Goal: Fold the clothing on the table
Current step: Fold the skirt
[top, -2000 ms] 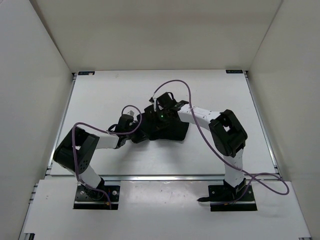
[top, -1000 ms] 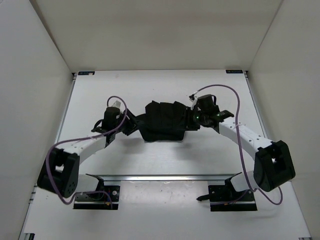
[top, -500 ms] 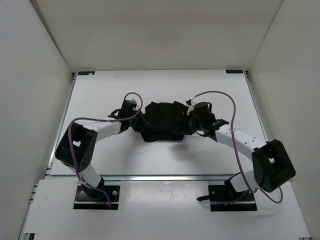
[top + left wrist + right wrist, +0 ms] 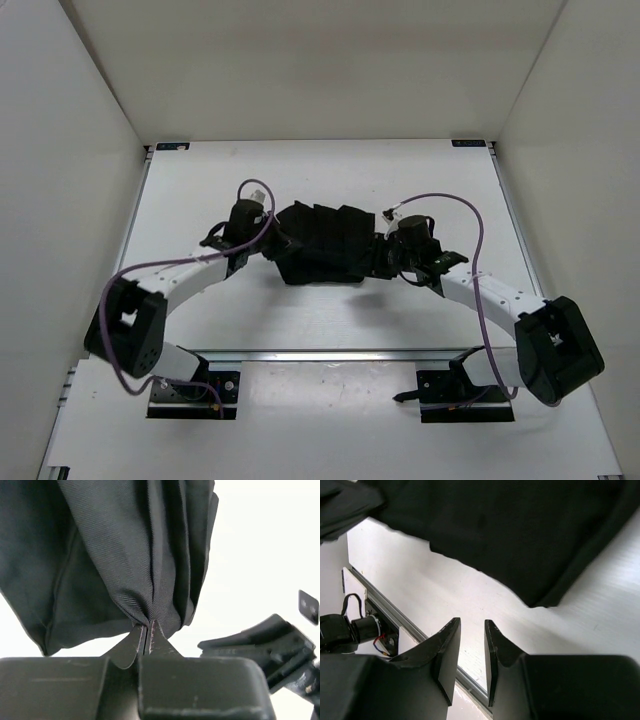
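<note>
The clothing (image 4: 325, 245), a black pleated bundle, lies in the middle of the white table (image 4: 200, 190). My left gripper (image 4: 270, 230) sits at its left edge. In the left wrist view that left gripper (image 4: 147, 626) is shut on a gathered fold of the clothing (image 4: 115, 555), with the pleats fanning out beyond the tips. My right gripper (image 4: 385, 255) is at the garment's right edge. In the right wrist view the right gripper (image 4: 472, 624) stands open by a narrow gap with nothing in it, and the clothing (image 4: 520, 530) lies just beyond the tips, apart from them.
The table's metal rail (image 4: 385, 611) runs along the near edge, with an arm base motor (image 4: 350, 630) past it. White walls (image 4: 80, 120) enclose the table on three sides. Purple cables (image 4: 455, 205) loop above both arms. Part of the right arm (image 4: 265, 642) shows in the left wrist view.
My left gripper has shut on the clothing's left edge, and its arm has swung outward. The right gripper's jaws have widened slightly and it has shifted slightly along the right edge.
</note>
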You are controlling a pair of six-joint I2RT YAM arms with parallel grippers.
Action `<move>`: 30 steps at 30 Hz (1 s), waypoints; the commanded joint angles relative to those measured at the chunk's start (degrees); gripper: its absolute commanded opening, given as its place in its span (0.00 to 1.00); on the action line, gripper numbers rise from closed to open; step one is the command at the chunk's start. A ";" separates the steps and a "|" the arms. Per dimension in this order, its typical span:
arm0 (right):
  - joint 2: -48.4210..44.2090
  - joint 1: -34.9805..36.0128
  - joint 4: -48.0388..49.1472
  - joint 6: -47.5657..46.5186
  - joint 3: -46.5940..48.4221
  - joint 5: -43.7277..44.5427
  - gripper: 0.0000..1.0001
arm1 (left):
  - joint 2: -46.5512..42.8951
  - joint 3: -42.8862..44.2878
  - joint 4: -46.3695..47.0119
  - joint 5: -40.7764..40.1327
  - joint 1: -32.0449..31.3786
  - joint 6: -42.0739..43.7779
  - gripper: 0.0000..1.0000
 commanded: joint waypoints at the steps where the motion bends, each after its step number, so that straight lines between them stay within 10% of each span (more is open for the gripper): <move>1: -2.52 0.62 2.56 0.58 -1.17 0.57 0.23 | -6.93 -8.40 2.48 -2.68 0.33 -3.04 0.00; 11: -3.49 1.15 2.39 0.14 -1.52 0.39 0.23 | -3.52 -16.87 3.45 -4.36 0.43 -2.17 0.05; 17: -4.89 0.27 0.64 -0.12 -1.17 0.39 0.25 | -3.60 -19.33 6.09 1.09 3.40 -2.61 0.36; 21: -6.74 0.09 -1.82 -0.39 -0.82 1.18 0.25 | -9.57 -16.35 5.40 3.20 3.32 -0.51 0.74; 22: -7.00 -0.26 -2.00 -0.65 -0.73 1.44 0.26 | -12.19 -13.91 4.87 3.12 3.32 0.37 0.98; 30: -11.30 -4.39 -7.54 -2.06 -0.90 1.71 0.26 | -22.23 -9.66 -8.91 14.95 10.26 6.95 0.99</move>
